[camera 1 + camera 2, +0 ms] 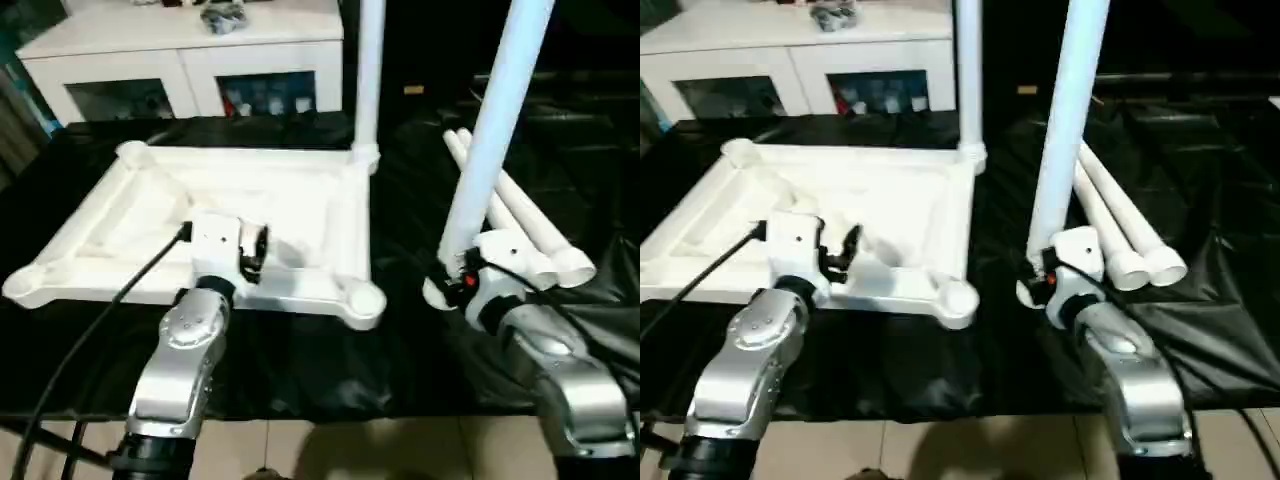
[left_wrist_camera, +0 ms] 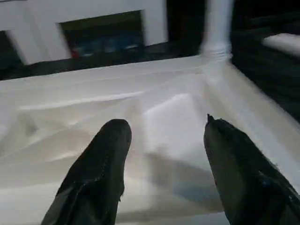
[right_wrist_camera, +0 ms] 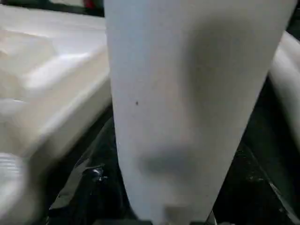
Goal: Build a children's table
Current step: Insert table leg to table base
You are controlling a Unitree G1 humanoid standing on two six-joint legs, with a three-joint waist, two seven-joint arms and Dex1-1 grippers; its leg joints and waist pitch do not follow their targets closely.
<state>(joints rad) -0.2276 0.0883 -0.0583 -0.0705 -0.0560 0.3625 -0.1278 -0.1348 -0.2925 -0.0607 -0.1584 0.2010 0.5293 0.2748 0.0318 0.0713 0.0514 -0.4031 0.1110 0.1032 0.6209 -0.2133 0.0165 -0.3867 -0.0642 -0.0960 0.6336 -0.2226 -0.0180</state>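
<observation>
Currently assessing progress on the table build. Finding the table top (image 1: 250, 215) lying upside down on the black-draped counter (image 1: 300, 365), ribbed underside facing up. Noting one fitted leg (image 1: 369, 70) standing upright in the far right corner socket (seating depth not checkable from these views). Seeing the remaining three sockets, including the near right socket (image 1: 362, 300), sitting vacant.

Observing the right tool (image 1: 458, 282) gripping a second leg (image 1: 495, 130) near its lower end, closed about halfway around the tube, holding it nearly upright with a slight tilt, clear of the top and off to its right. Confirming the grip in the right wrist view, with the tube (image 3: 187, 103) running straight up between the fingers.

Observing the left tool (image 2: 164, 159) hanging over the near edge of the top, fingers (image 2: 101, 173) standing apart to a little over half their spread and holding nothing.

Counting two spare legs (image 1: 520, 220) lying side by side on the counter beyond the right tool.

Judging the task roughly a quarter complete: one leg in, one in hand awaiting a socket, two yet to be picked up, and the table awaiting turning upright.
</observation>
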